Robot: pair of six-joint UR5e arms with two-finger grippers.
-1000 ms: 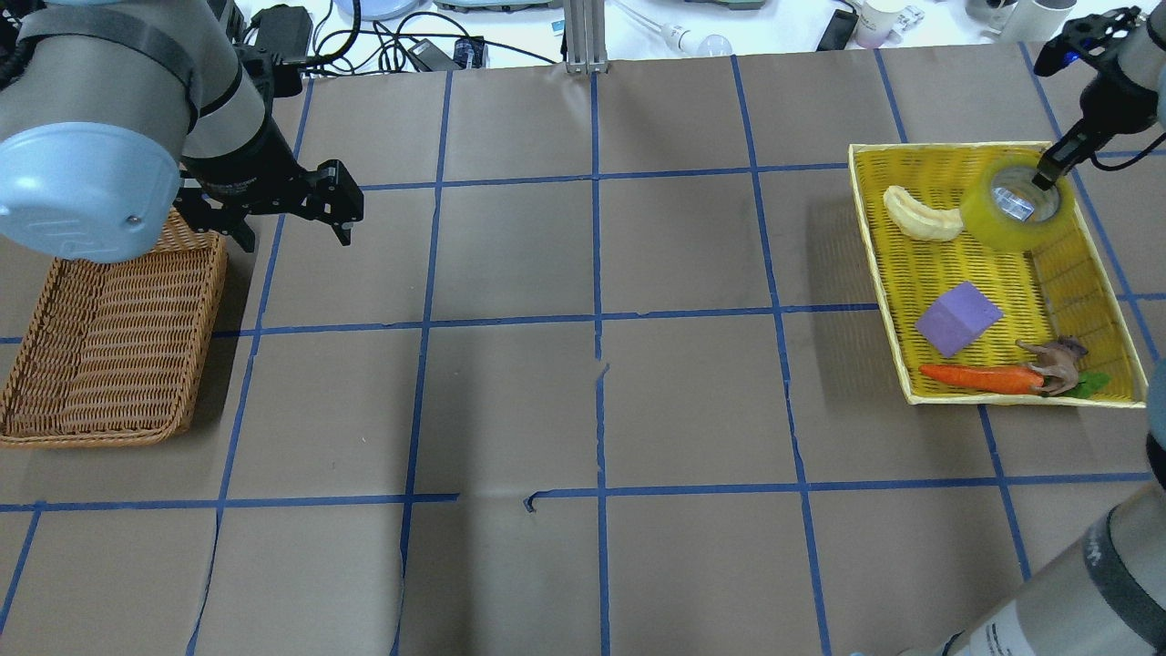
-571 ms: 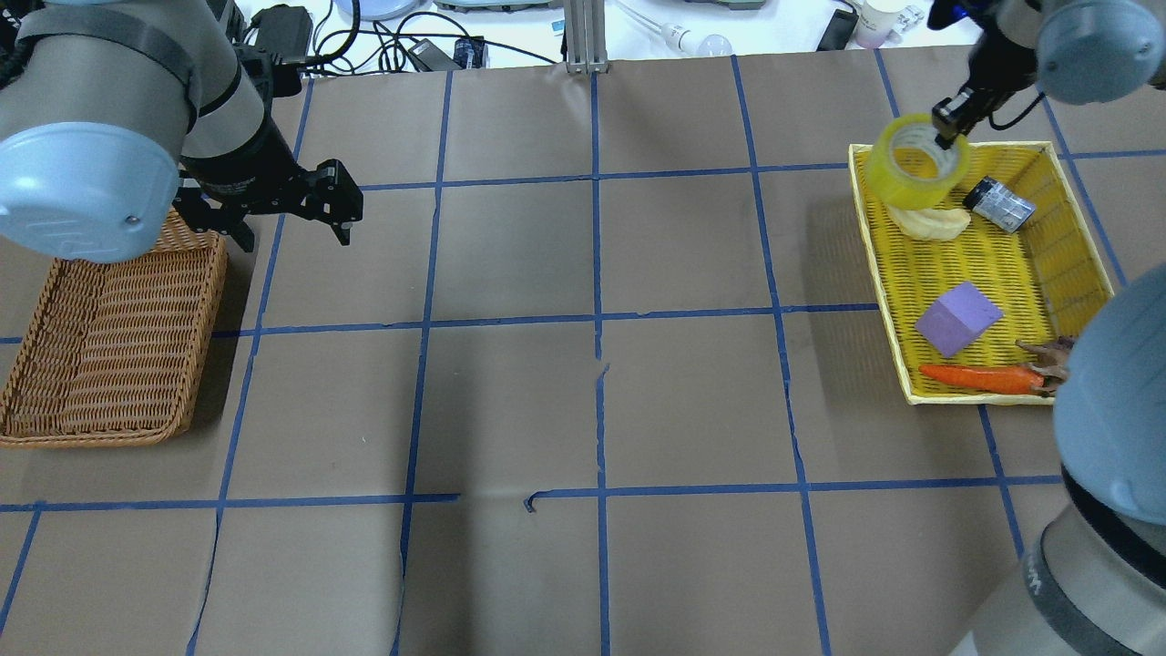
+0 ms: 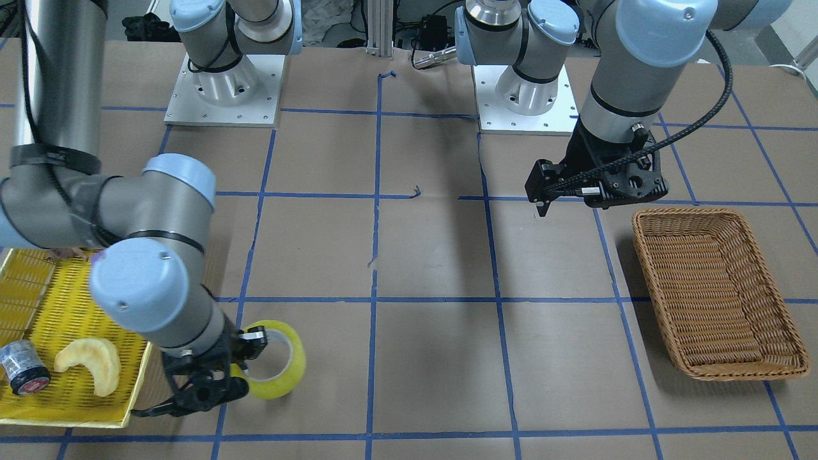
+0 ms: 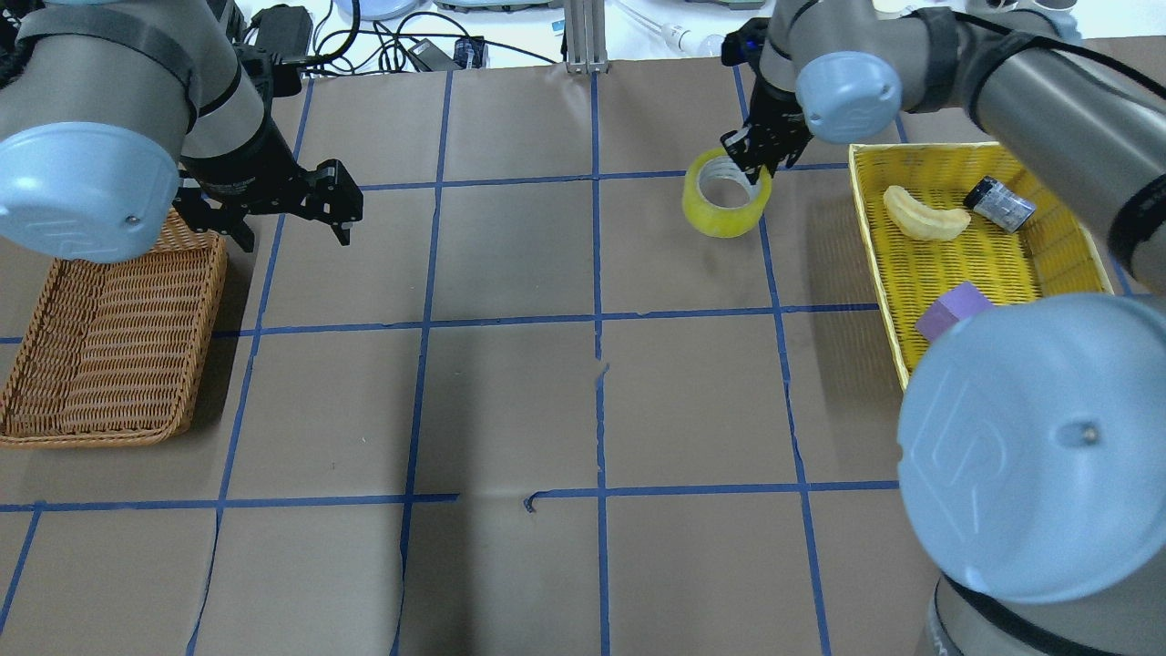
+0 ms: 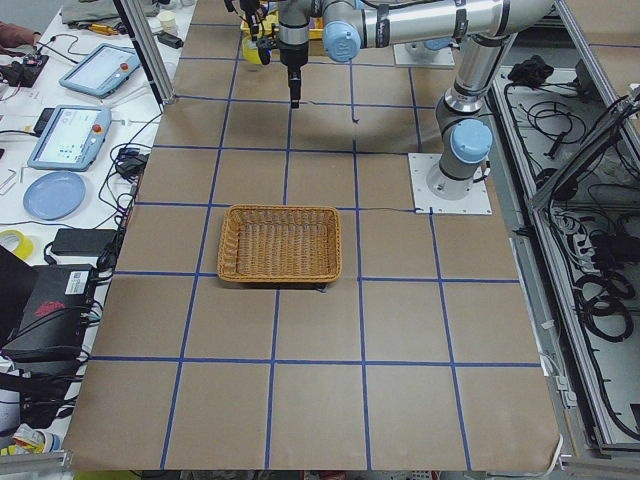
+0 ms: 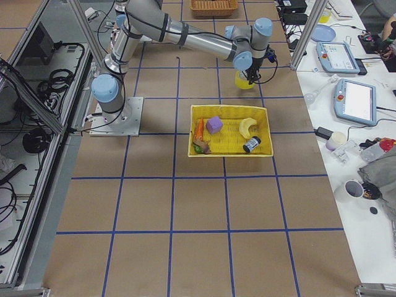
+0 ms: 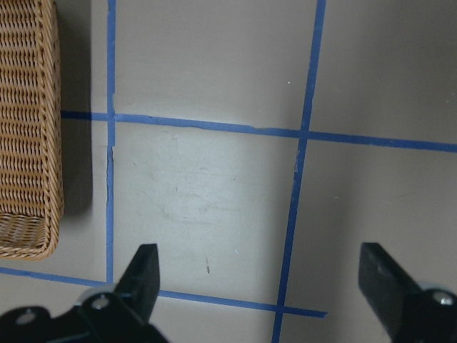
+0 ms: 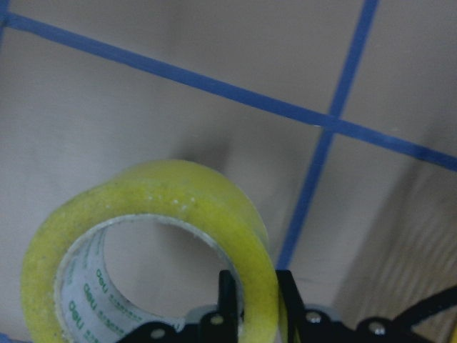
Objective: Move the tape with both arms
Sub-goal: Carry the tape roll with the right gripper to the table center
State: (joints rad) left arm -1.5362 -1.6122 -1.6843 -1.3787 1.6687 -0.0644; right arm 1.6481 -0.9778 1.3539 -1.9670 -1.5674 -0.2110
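The yellow tape roll [image 4: 724, 208] hangs over the table paper, just left of the yellow tray. My right gripper [image 4: 752, 169] is shut on the roll's wall, one finger inside the whitish core and one outside. The right wrist view shows the tape [image 8: 153, 236] pinched between the two fingers [image 8: 227, 289]. In the front view the tape [image 3: 284, 364] is beside the tray's corner. My left gripper [image 4: 349, 205] is open and empty, hovering by the wicker basket; the left wrist view shows its spread fingers [image 7: 146, 268] over bare paper.
The wicker basket [image 4: 109, 346] lies at the left edge, empty. The yellow tray [image 4: 870, 239] holds a banana piece [image 4: 922, 217], a dark cylinder [image 4: 999, 204] and a purple block [image 4: 947, 310]. My right arm's elbow [image 4: 1029, 437] covers the tray's near end.
My right gripper has carried the tape up out of the tray and leftwards over the table. The dark cylinder that lay inside the roll stays in the tray. The left arm has not moved.
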